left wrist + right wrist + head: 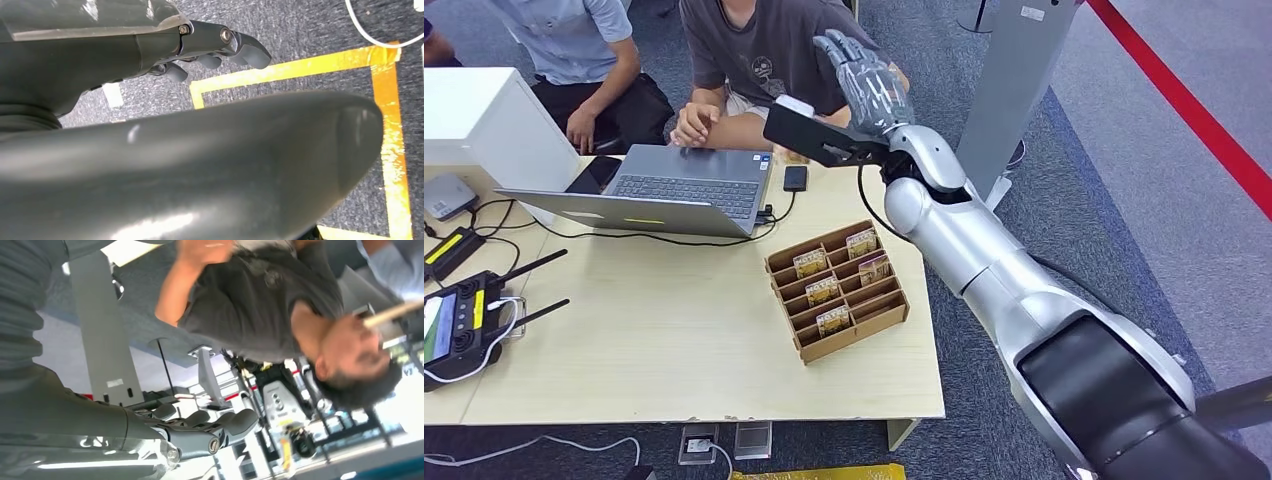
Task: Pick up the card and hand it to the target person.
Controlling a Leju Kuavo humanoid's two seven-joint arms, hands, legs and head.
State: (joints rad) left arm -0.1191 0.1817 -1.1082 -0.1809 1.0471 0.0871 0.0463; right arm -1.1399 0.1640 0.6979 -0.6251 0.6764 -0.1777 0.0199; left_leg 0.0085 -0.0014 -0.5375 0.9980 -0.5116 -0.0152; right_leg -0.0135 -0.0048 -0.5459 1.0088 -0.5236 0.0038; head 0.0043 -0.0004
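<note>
In the head view, the right hand [866, 75] stood raised in the upper middle of the frame, fingers spread and pointing up, held out toward the person in the dark grey T-shirt [769, 45] seated behind the counter [674, 330]. I could see no card between its fingers there, and the right wrist view showed the fingers [220, 425] loosely curled with nothing visible in them, so the hand looked empty, though a thin card edge-on could be missed. The person's hand, low by the table in that upside-down view, did not show whether the exchange had happened yet; whether that hand held a card I could not tell. Cards [834, 275] sat upright in several slots of the brown cardboard organizer [864, 325] at the center right of the counter, a sensible store since upright cards offer an edge to pinch. A silver laptop [679, 185] lay open at the upper left of the counter, facing the seated people, with a black phone [795, 178] just beside it. A second person in a light blue shirt [574, 30] sat at the upper left. In the left wrist view, the left hand [215, 47] hung over grey carpet with yellow floor tape [300, 67], fingers gently curled around nothing.
</note>
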